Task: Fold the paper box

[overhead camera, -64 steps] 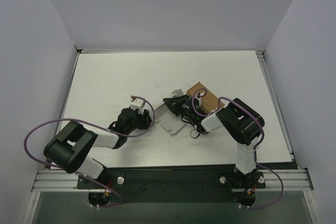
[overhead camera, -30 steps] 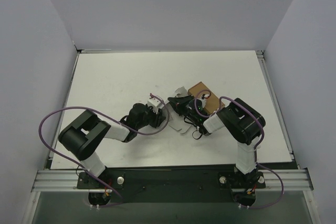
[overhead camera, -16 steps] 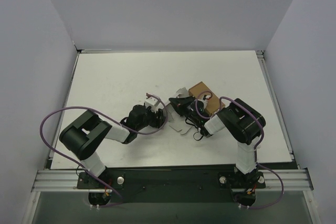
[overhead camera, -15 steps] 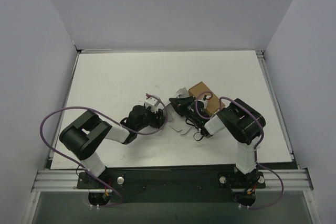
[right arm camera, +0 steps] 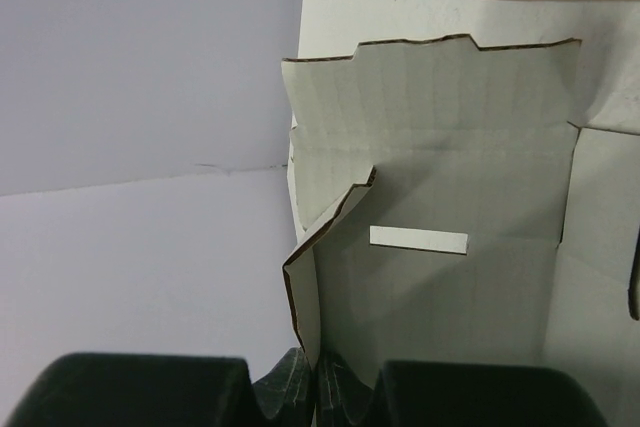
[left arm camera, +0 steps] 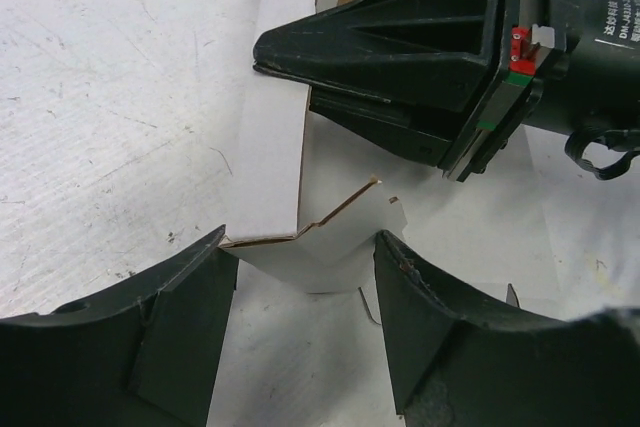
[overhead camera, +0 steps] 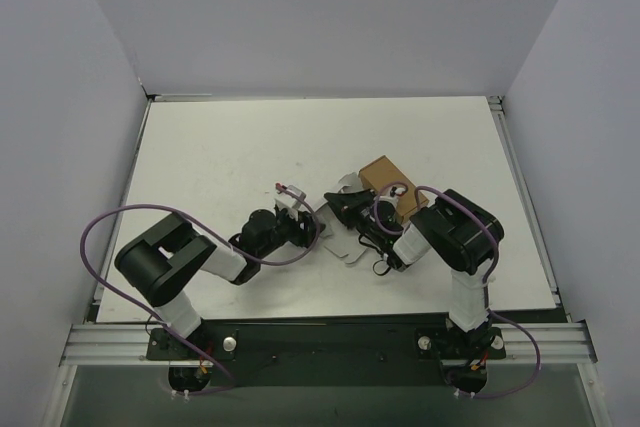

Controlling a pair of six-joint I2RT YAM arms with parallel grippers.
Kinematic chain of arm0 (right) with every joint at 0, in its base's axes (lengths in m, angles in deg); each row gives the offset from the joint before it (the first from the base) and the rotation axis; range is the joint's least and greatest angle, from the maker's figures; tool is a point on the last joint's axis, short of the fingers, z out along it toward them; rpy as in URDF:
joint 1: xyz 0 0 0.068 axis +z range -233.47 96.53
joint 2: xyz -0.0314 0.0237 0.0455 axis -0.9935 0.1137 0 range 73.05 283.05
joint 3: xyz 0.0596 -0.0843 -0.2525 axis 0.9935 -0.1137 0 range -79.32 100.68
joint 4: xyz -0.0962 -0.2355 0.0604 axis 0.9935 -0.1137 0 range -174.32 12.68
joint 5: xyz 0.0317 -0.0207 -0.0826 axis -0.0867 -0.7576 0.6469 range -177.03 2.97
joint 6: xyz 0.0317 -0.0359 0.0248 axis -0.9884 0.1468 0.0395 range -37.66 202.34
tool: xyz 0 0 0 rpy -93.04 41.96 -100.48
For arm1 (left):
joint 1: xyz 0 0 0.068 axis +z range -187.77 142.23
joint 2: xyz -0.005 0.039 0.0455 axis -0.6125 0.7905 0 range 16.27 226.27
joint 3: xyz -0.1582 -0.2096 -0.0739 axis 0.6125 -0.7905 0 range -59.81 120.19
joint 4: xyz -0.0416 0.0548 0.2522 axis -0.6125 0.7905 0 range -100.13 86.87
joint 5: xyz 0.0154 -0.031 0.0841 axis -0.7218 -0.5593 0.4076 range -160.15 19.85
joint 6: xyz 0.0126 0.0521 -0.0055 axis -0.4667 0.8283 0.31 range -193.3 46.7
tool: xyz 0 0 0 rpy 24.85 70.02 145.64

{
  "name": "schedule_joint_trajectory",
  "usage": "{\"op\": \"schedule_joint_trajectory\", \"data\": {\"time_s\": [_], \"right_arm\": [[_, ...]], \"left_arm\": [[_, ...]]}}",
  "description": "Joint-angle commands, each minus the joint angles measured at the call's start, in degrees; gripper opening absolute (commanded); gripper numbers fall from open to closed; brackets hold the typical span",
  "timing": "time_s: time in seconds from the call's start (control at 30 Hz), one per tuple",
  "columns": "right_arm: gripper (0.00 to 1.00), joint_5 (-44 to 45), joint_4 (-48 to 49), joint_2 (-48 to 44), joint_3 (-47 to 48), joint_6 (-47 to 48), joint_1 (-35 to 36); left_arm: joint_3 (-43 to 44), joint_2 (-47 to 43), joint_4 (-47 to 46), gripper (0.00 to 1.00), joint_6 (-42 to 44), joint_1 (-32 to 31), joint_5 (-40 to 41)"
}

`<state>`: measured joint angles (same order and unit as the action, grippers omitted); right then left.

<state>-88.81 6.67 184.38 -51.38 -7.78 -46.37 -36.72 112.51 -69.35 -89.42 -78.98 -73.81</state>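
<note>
Item: paper box (overhead camera: 343, 247), one, a thin white card blank with tabs, notched edges and a narrow slit (right arm camera: 418, 239), partly stood up. Location: on the table (overhead camera: 220, 147), just on the near side of the brown box (overhead camera: 383, 175), its far edge close against that box. Handling (a judgement): very light, springy at the creases, and likely to skid on the smooth table. It would buckle or tear at the notches under a hard pinch, so it is best taken on a panel edge close to a crease rather than at a tab tip. Right hand (left arm camera: 262, 52): jaws closed on the top edge of the upright side panel that runs away from the brown box. Left hand (left arm camera: 300, 247): jaws well apart and holding nothing, standing astride the folded corner of the blank farthest from the brown box (whether a finger touches that corner cannot be told). Surroundings: the brown box, small and closed, crowds the blank's far edge and leaves little room to swing a flap outward there. The right hand's body lies low over the blank's floor between the brown box and the left hand, so the two hands are close and may foul each other. A purple cable (overhead camera: 300, 192) loops near the left hand, on the side away from the brown box.
</note>
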Motion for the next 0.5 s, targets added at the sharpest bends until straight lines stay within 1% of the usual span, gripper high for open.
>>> {"op": "schedule_joint_trajectory", "data": {"time_s": [0.0,0.17,0.2,0.3,0.47], "right_arm": [[0.00,-2.3,6.5,3.9,-3.7,3.4,1.0],[0.00,-2.4,7.3,3.4,-4.0,3.7,1.0],[0.00,-2.4,7.2,3.3,-4.0,3.8,0.9],[0.00,-2.5,6.5,2.8,-3.9,4.3,0.9],[0.00,-2.6,6.2,2.5,-3.3,5.0,0.9]], "left_arm": [[-0.5,0.2,-8.3,0.66,-0.7,-0.6,2.0],[-0.5,1.5,-8.3,0.66,-1.1,-1.2,3.2],[-0.4,1.7,-8.0,0.66,-1.4,-1.2,5.5],[0.2,2.1,-7.3,0.66,-2.7,-1.5,7.4],[2.6,2.5,-1.4,0.67,-5.5,-3.1,13.0]]}}
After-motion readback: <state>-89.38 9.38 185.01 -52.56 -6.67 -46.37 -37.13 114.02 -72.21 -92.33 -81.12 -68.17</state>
